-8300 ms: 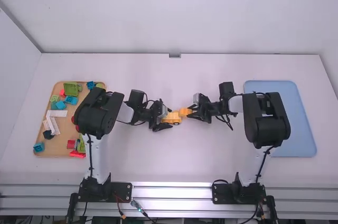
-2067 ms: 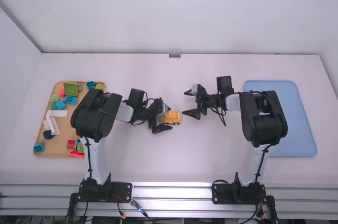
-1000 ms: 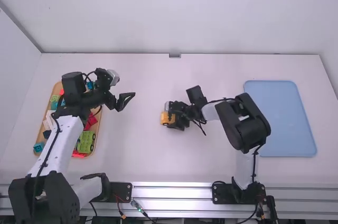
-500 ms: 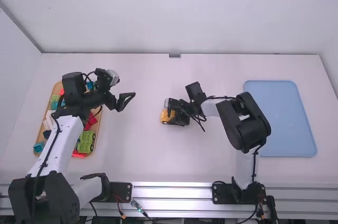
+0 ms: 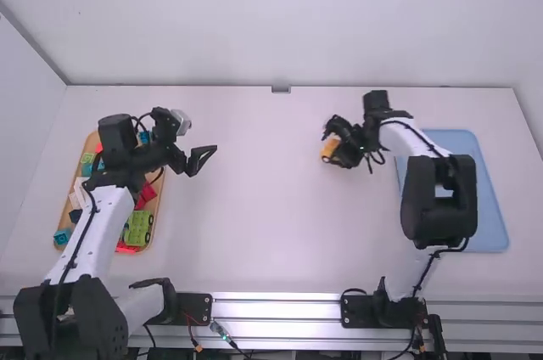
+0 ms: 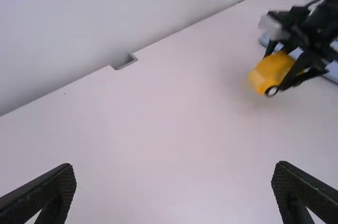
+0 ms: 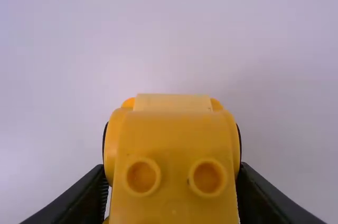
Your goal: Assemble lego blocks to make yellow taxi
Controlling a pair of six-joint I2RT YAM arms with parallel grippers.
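yellow taxi (image 5: 328, 150) is pinched in the right gripper (image 5: 329, 147), over the white table (image 5: 254, 250), a bit to the robot's right of the middle and toward the far edge. from where i stand, that arm bends out across part of the blue tray (image 5: 489, 207), while its fingers and the taxi are apart from the tray, on the side nearer the table's middle. the right wrist view gives me the taxi close up, one finger against each flank, with two round ringed hollows facing the camera and a paler strip (image 7: 171, 102) beyond them. a dark wheel (image 6: 271, 91) with a light hub shows low on its side in the left wrist view. over on the robot's left, the other arm reaches across the tan tray (image 5: 91, 141), and the left gripper (image 5: 204, 162) hangs past the tray's inner side, fingers spread wide with just air between them, well apart from the taxi. loose pieces lie in that tray: a green block with wheels (image 5: 138, 228), a red block (image 5: 148, 192) just beyond it, and a blue block (image 5: 62, 236) at the near outer corner. part of the pile is hidden under the arm, so i can't make out every piece.
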